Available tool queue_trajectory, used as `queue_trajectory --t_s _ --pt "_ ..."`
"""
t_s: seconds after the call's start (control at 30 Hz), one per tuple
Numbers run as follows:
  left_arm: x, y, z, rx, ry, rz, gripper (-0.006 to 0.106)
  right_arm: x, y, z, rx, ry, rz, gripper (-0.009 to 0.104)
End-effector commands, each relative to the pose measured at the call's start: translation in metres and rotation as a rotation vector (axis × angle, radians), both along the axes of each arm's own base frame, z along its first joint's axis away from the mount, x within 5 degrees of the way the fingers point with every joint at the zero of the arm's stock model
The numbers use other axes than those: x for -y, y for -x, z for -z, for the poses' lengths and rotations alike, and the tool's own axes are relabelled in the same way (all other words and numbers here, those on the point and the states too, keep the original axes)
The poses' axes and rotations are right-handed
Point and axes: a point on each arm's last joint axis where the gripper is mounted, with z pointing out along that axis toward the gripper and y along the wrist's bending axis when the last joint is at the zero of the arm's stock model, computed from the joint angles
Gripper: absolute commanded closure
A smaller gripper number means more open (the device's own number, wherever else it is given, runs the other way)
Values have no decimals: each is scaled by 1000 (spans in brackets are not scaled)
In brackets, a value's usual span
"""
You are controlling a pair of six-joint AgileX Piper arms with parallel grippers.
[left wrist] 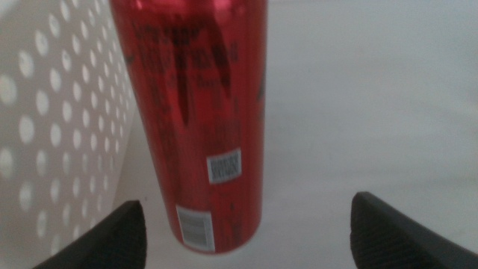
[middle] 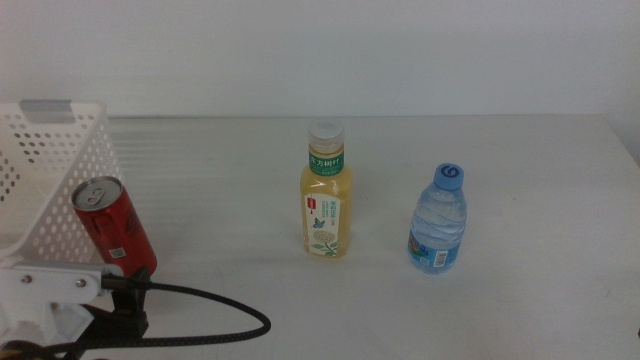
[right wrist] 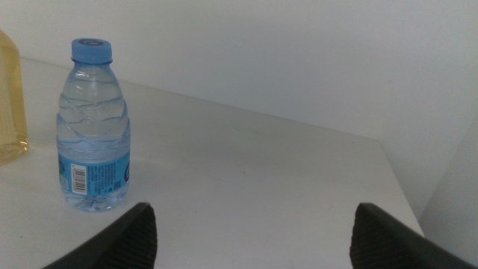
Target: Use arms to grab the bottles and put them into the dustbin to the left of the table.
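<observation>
A red soda can [middle: 113, 228] stands at the front left, right beside the white perforated dustbin [middle: 40, 170]. My left gripper [middle: 125, 290] sits low at the front left, just in front of the can. In the left wrist view the left gripper [left wrist: 246, 232] is open, with the can [left wrist: 198, 112] close ahead between the jaw lines and the dustbin wall [left wrist: 52, 112] beside it. The yellow tea bottle [middle: 326, 195] stands mid-table and the blue-capped water bottle [middle: 438, 222] to its right. My right gripper [right wrist: 254, 232] is open and empty, back from the water bottle [right wrist: 92, 134]; it is out of the middle view.
The white table [middle: 520, 160] stretches wide behind and to the right of the bottles. A black cable [middle: 230, 310] loops from the left arm across the front. The right wrist view shows the tea bottle's edge [right wrist: 10, 97] and the table's right edge [right wrist: 399, 187].
</observation>
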Motion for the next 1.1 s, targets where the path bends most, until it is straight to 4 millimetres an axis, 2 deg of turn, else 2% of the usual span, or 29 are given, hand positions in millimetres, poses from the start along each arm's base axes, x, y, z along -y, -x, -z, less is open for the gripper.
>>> queue_trajectory --t_s 0.0,0.77,1.07 --pt "0 -10 -23 217 33 -21 10 1 2 -11 112 5 10 27" --pt "1 -52 -36 185 -35 -83 10 1 2 -11 112 5 10 27" --pt "2 -66 -25 167 -43 -100 10 1 2 -11 112 5 10 27"
